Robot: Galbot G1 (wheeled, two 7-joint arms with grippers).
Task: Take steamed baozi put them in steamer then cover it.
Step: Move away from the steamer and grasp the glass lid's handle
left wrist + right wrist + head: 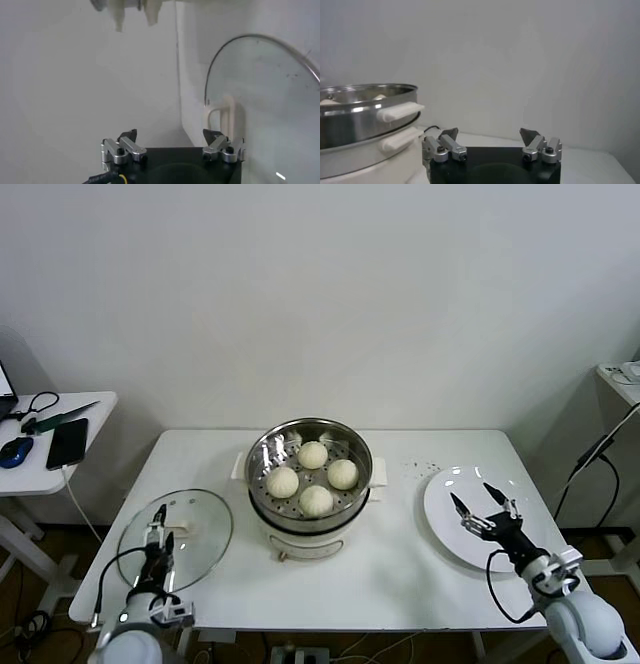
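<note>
Buns (313, 475), four of them, already sit in the steamer (262, 456) at the middle of the counter (400, 569), arranged in a small diamond on its holed floor. None is near my jaws. My left gripper (161, 524) hangs at about eight o'clock from the steamer, jaws spread wide and holding nothing, right over the glass lid (205, 536) that lies flat on the counter there. The lid's white handle (180, 527) is just beside the left fingertips, at their three o'clock side; I cannot tell whether they touch it. My right gripper (482, 501) is at about four o'clock from the steamer, jaws also spread wide and empty, poised over the white plate (440, 514), well apart from the pot.

From my head I see the whole layout: lid, steamer and plate in a row across the counter, plus a side table (90, 409) at nine o'clock carrying a phone (67, 443) and a mouse (15, 451).

My left wrist view adds what the head view hides: the lid's metal rim (235, 41) curving ahead of the open left gripper (170, 136), and the handle (225, 112) standing just beyond one fingertip, off the gap's centre line.

My right wrist view shows the steamer (365, 107) side-on, its steel wall and white side handles (400, 111), with only the tops of the buns (327, 101) peeking over the rim. Nothing lies between the parted tips of the right gripper (490, 133).
</note>
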